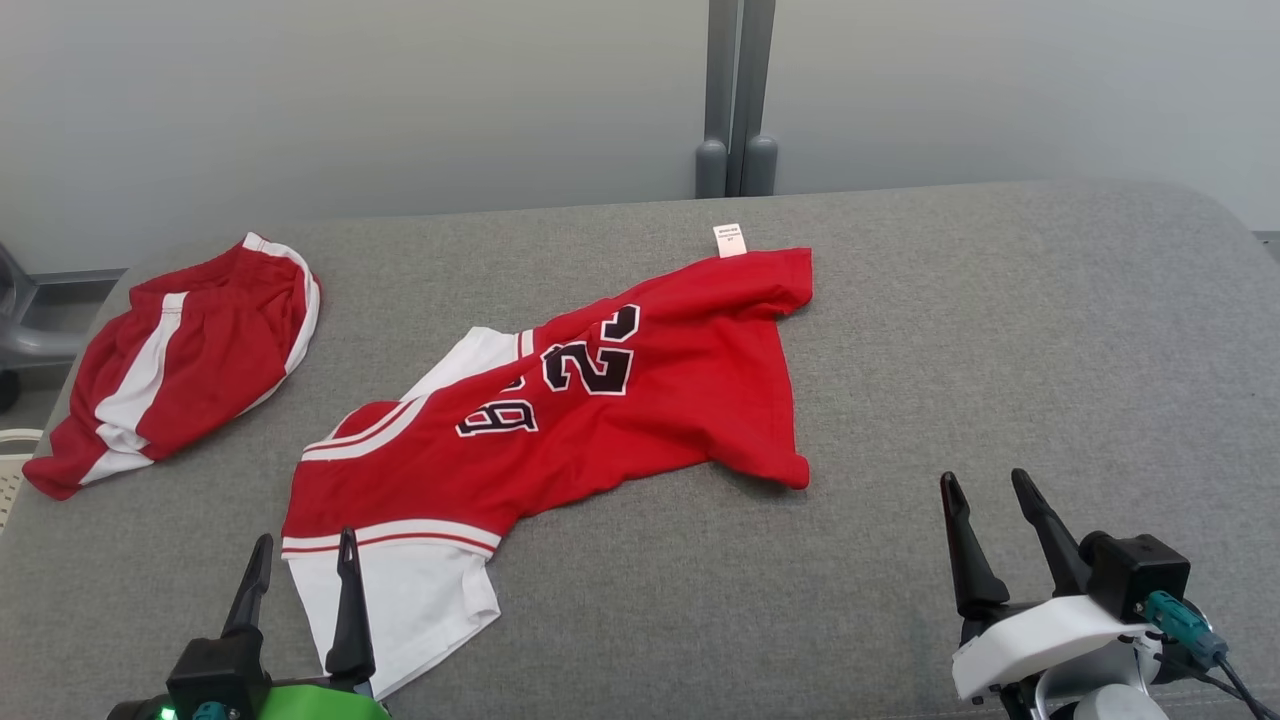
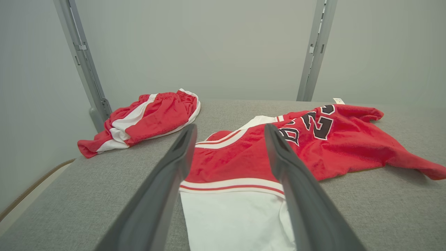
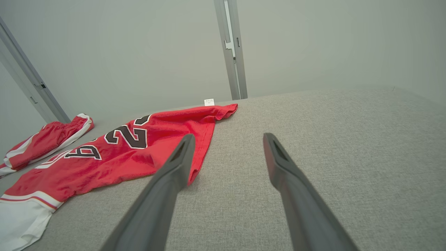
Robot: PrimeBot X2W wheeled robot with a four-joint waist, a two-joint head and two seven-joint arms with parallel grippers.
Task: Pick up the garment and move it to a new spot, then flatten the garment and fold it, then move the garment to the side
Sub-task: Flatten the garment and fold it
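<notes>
While the red jersey [image 1: 640, 420] lies crumpled on the grey surface [image 1: 1000, 330], left gripper [image 1: 306, 538] sits over its near white end, right gripper [image 1: 984, 476] at near right; fingers of both apart.

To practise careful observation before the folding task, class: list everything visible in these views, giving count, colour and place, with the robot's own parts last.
jersey: one, red, white sleeve, black numbers; crumpled mid-surface
label: one, white; at the jersey's far edge
shorts: one pair, red with white stripes; far left
padded surface: one, grey; under both garments
posts: two, grey; behind the surface
left gripper: one, dark fingers, open; at the jersey's near white end
right gripper: one, dark fingers, open; right of the jersey
</notes>
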